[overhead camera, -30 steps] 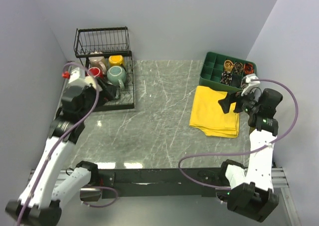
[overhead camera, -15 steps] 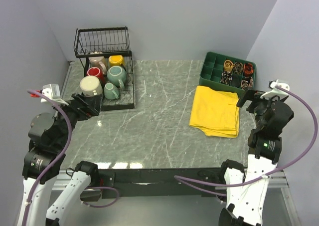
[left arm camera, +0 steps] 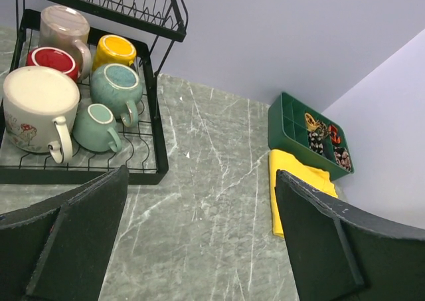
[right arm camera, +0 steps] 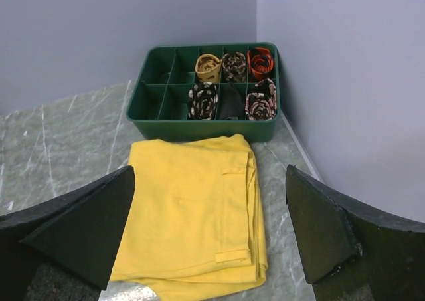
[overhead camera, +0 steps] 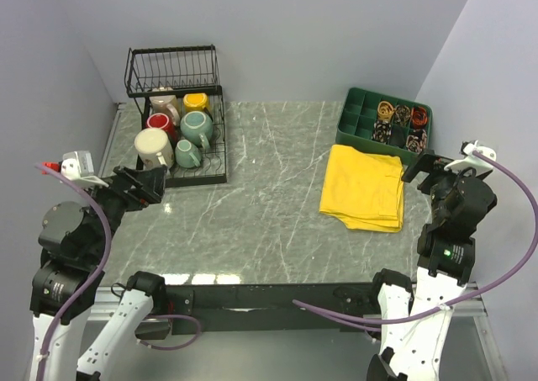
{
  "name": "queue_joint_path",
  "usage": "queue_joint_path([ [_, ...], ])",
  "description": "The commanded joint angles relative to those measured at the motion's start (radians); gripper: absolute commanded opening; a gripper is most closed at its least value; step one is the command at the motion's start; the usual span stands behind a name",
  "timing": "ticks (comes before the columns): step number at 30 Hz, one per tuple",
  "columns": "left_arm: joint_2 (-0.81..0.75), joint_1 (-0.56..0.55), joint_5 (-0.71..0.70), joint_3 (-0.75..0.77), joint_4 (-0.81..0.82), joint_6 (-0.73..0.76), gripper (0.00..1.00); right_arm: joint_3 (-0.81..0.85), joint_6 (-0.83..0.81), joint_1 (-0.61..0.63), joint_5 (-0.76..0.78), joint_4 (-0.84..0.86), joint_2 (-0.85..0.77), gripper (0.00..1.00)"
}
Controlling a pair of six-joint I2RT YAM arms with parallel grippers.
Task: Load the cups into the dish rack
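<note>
The black wire dish rack [overhead camera: 220, 150] [left arm camera: 159, 168] stands at the table's far left with several cups on its flat base. A cream cup [overhead camera: 153, 147] [left arm camera: 38, 108], a small teal cup [overhead camera: 187, 154] [left arm camera: 95, 126] and a large teal cup [overhead camera: 197, 126] [left arm camera: 116, 85] sit in front. Behind them are red [overhead camera: 160, 122] [left arm camera: 52, 58], yellow [overhead camera: 196, 102] [left arm camera: 114, 51] and beige [overhead camera: 164, 103] [left arm camera: 63, 28] cups. My left gripper [overhead camera: 143, 183] [left arm camera: 199, 178] hangs open and empty just in front of the rack. Over the right side, my right gripper [overhead camera: 437, 164] [right arm camera: 210, 175] is open and empty too.
A folded yellow cloth [overhead camera: 363, 187] [right arm camera: 192, 208] lies on the right of the marble table. Behind it sits a green compartment tray [overhead camera: 357, 124] [right arm camera: 199, 127] with rolled ties. Walls close in on the left, the back and the right.
My left arm has drawn back from over the rack toward the near left, uncovering the cream cup. My right arm has pulled back to the right, off the yellow cloth.
</note>
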Motion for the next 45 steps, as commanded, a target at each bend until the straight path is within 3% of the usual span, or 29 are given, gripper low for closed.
queue_joint_path([
  [1,-0.018,0.002,-0.013,0.038,-0.016,0.003,0.96,0.044,0.028,-0.005,0.004,-0.002,-0.003,1.00],
  [45,-0.084,0.002,-0.007,0.112,-0.030,-0.031,0.96,0.027,0.010,-0.003,0.027,-0.068,-0.121,1.00],
])
